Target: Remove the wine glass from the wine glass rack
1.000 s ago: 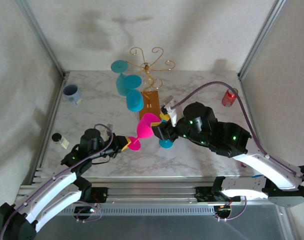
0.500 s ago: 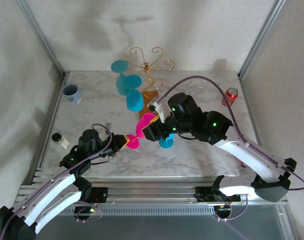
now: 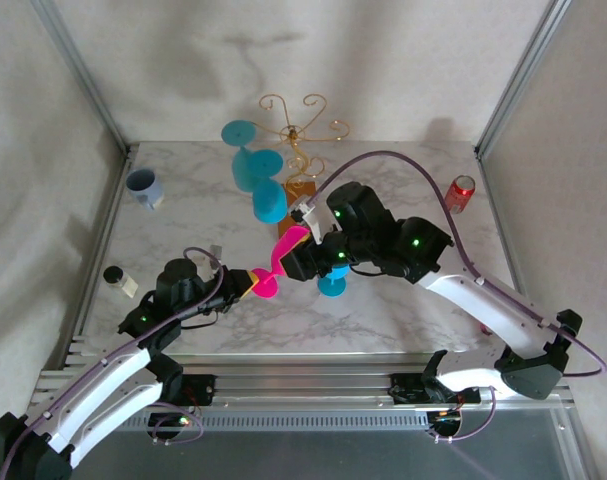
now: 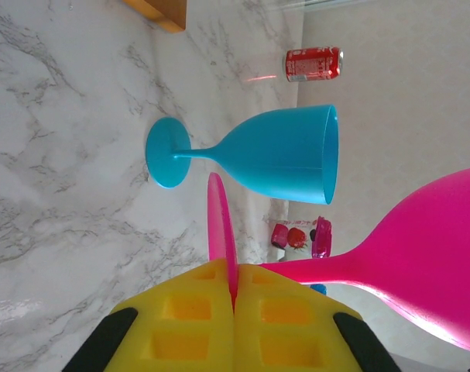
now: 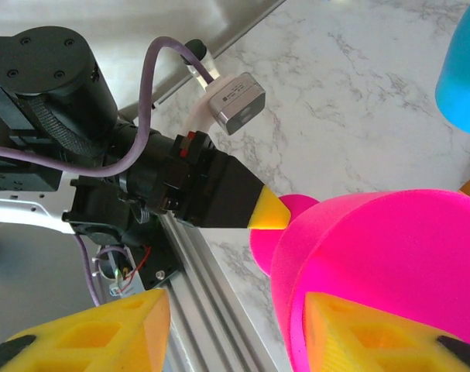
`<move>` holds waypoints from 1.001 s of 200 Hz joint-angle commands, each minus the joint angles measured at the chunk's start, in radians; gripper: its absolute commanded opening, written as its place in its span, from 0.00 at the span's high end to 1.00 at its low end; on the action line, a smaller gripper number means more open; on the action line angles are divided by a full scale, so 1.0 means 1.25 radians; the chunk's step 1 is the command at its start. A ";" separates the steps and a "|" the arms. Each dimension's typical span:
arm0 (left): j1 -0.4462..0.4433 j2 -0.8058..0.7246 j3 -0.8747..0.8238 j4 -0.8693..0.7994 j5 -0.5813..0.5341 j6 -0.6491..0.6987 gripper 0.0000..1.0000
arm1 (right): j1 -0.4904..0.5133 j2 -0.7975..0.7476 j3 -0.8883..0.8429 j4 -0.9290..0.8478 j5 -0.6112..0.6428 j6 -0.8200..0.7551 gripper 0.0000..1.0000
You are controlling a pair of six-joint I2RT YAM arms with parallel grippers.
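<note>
A pink wine glass [image 3: 286, 250] hangs tilted above the table's front middle. My left gripper [image 3: 251, 285] is shut on its flat foot [image 4: 219, 221], and the yellow pads [image 4: 192, 310] pinch the disc edge-on. My right gripper [image 5: 235, 333] stands open at the pink bowl [image 5: 389, 248]: one finger sits at the bowl's rim, the other well clear of it. In the top view that gripper [image 3: 297, 258] is at the bowl. The wine glass rack [image 3: 299, 128], gold wire on a wooden base [image 3: 303, 195], stands behind with two blue glasses [image 3: 266, 200] hanging from it.
A third blue glass [image 4: 273, 151] stands on the marble just right of the pink one, under my right arm [image 3: 332, 286]. A red can [image 3: 457, 193] sits at the right edge, a mug [image 3: 145, 187] at the back left, a small jar [image 3: 116, 278] at the left edge.
My right arm has swung left and its gripper has sunk and turned at the pink bowl. My left gripper has kept still, holding the foot.
</note>
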 commanded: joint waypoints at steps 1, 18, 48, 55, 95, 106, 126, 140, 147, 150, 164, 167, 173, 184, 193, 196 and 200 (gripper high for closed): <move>0.009 -0.015 -0.002 0.013 -0.012 0.016 1.00 | -0.009 0.016 0.020 0.012 -0.011 0.003 0.52; 0.009 -0.016 0.001 0.013 -0.012 0.016 1.00 | -0.013 0.027 0.026 0.006 -0.012 -0.001 0.55; 0.009 -0.014 0.003 0.008 -0.015 0.016 1.00 | -0.017 0.037 0.029 0.011 -0.007 0.000 0.64; 0.009 -0.013 0.003 0.008 -0.015 0.016 1.00 | -0.018 0.038 0.029 0.013 -0.006 0.000 0.67; 0.009 -0.011 0.009 -0.009 -0.024 0.018 1.00 | -0.023 0.045 0.033 0.014 -0.003 -0.001 0.93; 0.010 -0.010 0.014 -0.021 -0.032 0.020 1.00 | -0.022 0.045 0.035 0.014 0.004 -0.002 0.99; 0.010 -0.010 0.023 -0.042 -0.046 0.023 0.96 | -0.022 0.046 0.038 0.012 0.017 -0.004 1.00; 0.012 -0.012 0.028 -0.051 -0.051 0.024 0.88 | -0.022 0.050 0.043 0.008 0.022 -0.007 1.00; 0.012 -0.013 0.033 -0.063 -0.057 0.025 0.75 | -0.023 0.052 0.046 0.008 0.029 -0.008 1.00; 0.012 -0.012 0.035 -0.069 -0.058 0.026 0.72 | -0.022 0.053 0.047 0.006 0.032 -0.008 1.00; 0.012 -0.015 0.047 -0.104 -0.074 0.038 0.62 | -0.023 0.056 0.052 0.002 0.045 -0.012 1.00; 0.012 -0.015 0.051 -0.115 -0.079 0.042 0.61 | -0.023 0.057 0.052 0.001 0.048 -0.013 1.00; 0.012 -0.016 0.058 -0.136 -0.089 0.050 0.60 | -0.023 0.057 0.054 0.001 0.051 -0.014 1.00; 0.012 -0.019 0.072 -0.179 -0.111 0.068 0.60 | -0.021 0.062 0.059 -0.002 0.055 -0.018 1.00; 0.013 -0.021 0.084 -0.225 -0.141 0.082 0.60 | -0.020 0.068 0.064 -0.007 0.055 -0.021 1.00; 0.013 -0.020 0.087 -0.239 -0.150 0.086 0.60 | -0.019 0.071 0.065 -0.008 0.055 -0.021 1.00; 0.014 -0.021 0.090 -0.256 -0.161 0.092 0.60 | -0.019 0.074 0.067 -0.009 0.055 -0.023 1.00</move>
